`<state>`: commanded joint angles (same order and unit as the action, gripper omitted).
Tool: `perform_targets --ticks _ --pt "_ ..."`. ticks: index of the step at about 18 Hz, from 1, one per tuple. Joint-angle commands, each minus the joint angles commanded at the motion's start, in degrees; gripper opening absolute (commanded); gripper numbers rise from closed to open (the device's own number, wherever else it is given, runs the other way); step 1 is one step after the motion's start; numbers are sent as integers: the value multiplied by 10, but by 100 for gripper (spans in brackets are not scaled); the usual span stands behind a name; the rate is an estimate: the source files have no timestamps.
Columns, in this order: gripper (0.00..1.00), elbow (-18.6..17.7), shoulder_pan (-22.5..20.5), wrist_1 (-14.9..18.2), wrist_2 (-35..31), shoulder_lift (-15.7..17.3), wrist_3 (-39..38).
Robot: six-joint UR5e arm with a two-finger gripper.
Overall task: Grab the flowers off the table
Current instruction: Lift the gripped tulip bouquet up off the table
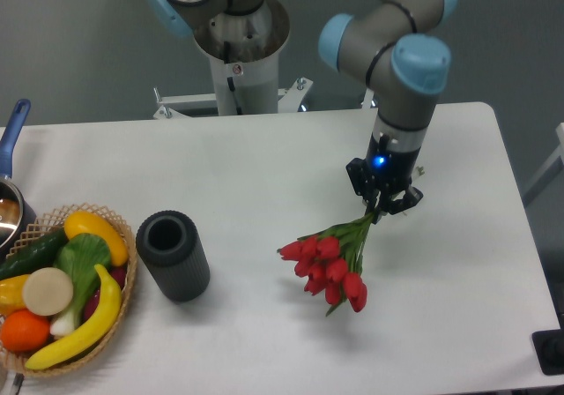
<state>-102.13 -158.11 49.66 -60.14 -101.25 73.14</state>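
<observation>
The flowers [330, 263], a bunch of red tulip buds with green stems, hang head-down and tilted to the lower left over the white table [264, 166]. My gripper [382, 204] is shut on the upper ends of the stems, right of the table's middle. The buds appear lifted off the surface, with a faint shadow under them. The stem tips stick out on the far side of the fingers.
A dark grey cylinder [173, 255] lies left of the flowers. A wicker basket of fruit and vegetables [62, 289] sits at the front left corner. A pot with a blue handle [11, 148] is at the left edge. The robot base [236, 51] stands behind the table.
</observation>
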Motion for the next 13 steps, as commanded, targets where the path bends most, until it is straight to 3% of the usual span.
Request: perform_targets --ticks 10,13 --pt "19 10 -34 0 208 20 -61" --pt "19 9 -46 0 230 20 -60"
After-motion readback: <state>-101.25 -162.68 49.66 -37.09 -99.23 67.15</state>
